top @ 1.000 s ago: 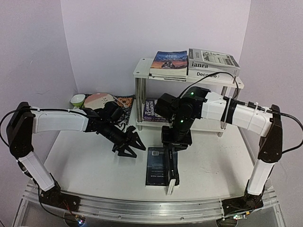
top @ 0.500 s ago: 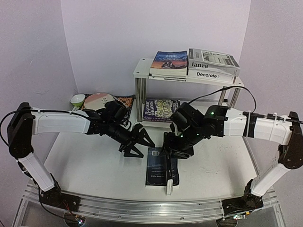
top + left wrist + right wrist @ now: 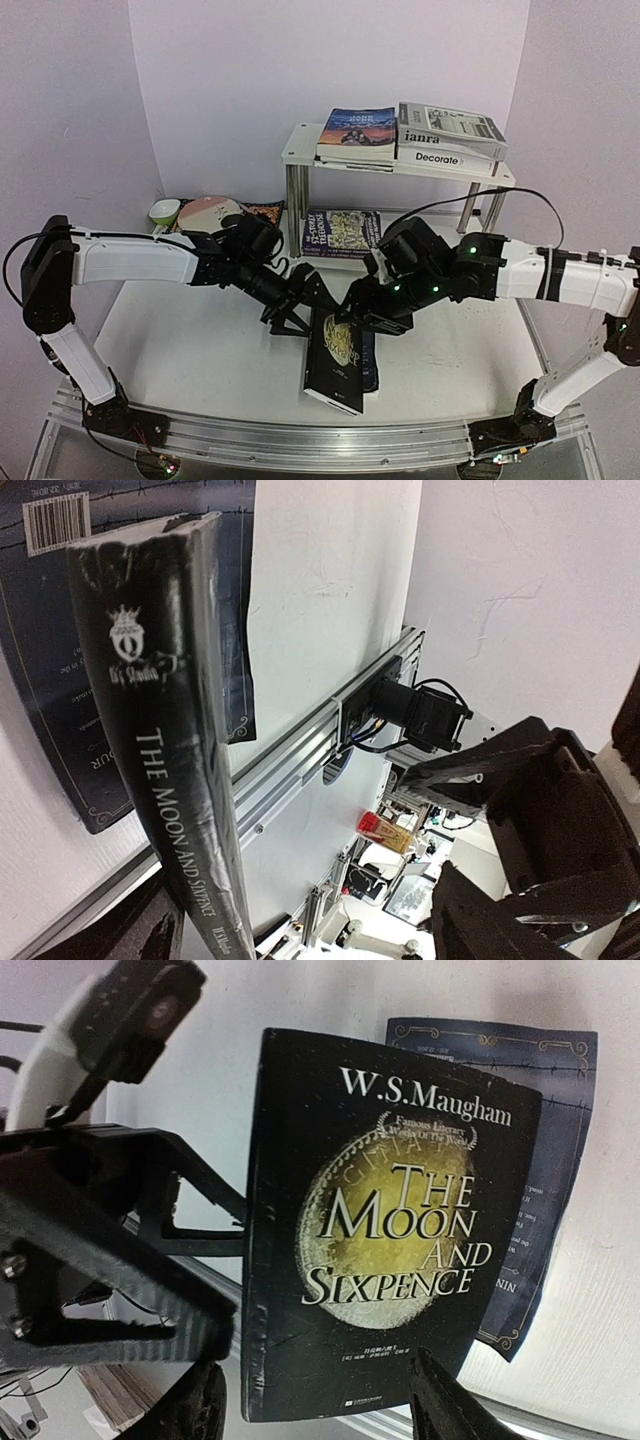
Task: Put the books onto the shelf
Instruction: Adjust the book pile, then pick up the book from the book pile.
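**Off-task items: tabletop, dishes, mat, walls and rail**

A flat white tabletop point(image 3: 190, 350) fills the lower half of the top view. In the left middle of that frame, at the table's far-left corner, sits 1 small green-and-white bowl point(image 3: 165, 211). Just right of it lies 1 round pale pink plate point(image 3: 207, 212). Right of the plate, a patterned fabric placemat with a dark border point(image 3: 265, 214) shows. Pale lilac wall panels point(image 3: 220, 80) close off 3 sides. A ribbed silver aluminium rail point(image 3: 300, 440) runs along the bottom edge. In the left wrist view the same rail crosses the centre diagonally, and a small red-topped box point(image 3: 383, 828) sits among blurred clutter at lower centre.
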Action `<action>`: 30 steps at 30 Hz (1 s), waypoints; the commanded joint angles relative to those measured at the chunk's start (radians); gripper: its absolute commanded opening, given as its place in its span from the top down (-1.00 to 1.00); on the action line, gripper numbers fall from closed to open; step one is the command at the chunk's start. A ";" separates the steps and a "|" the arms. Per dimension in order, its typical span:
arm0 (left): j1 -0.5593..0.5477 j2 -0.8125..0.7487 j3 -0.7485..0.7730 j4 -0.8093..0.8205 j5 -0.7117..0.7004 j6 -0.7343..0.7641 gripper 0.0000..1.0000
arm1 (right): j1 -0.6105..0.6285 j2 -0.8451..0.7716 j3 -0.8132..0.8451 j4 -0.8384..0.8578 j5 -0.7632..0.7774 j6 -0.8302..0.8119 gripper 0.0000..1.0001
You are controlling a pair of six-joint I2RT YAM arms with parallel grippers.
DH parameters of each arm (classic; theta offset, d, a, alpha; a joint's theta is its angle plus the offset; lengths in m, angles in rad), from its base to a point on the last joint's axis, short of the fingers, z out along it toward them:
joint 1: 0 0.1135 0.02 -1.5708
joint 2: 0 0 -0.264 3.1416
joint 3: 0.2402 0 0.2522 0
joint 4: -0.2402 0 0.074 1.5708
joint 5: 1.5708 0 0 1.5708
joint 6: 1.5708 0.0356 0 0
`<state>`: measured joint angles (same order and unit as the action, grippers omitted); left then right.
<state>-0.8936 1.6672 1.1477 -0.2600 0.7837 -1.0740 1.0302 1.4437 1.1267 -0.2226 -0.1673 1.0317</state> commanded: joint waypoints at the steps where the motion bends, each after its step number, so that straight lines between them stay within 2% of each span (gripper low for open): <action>1: -0.016 0.040 0.061 0.048 0.041 -0.010 -0.65 | 0.001 -0.099 -0.076 0.017 0.070 0.000 -0.25; 6: -0.016 0.045 0.065 0.050 0.011 -0.010 -0.32 | 0.000 -0.206 -0.227 0.001 0.163 0.102 -0.19; 9: -0.016 0.055 0.071 0.051 0.008 -0.011 -0.27 | -0.004 -0.251 -0.326 -0.021 0.200 0.166 -0.17; 12: -0.016 0.074 0.081 0.053 0.012 -0.003 -0.26 | -0.027 -0.228 -0.411 0.041 0.112 0.197 -0.25; 15: -0.016 0.088 0.097 0.054 0.015 -0.003 -0.22 | -0.062 -0.160 -0.495 0.222 -0.014 0.222 -0.27; 19: -0.016 0.095 0.110 0.054 0.013 -0.004 -0.15 | -0.088 -0.056 -0.540 0.431 -0.104 0.264 0.01; 23: -0.016 0.095 0.109 0.054 0.012 -0.007 -0.04 | -0.090 0.024 -0.527 0.509 -0.138 0.283 0.22; 26: -0.016 0.099 0.110 0.055 0.010 -0.009 0.03 | -0.093 0.064 -0.526 0.583 -0.164 0.286 0.34; 30: -0.018 0.125 0.114 0.053 0.028 -0.019 0.16 | -0.099 0.083 -0.531 0.631 -0.183 0.289 0.35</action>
<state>-0.9024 1.7695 1.2098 -0.2581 0.7818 -1.0809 0.9371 1.5059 0.5858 0.2813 -0.3050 1.3087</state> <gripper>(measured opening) 0.451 0.324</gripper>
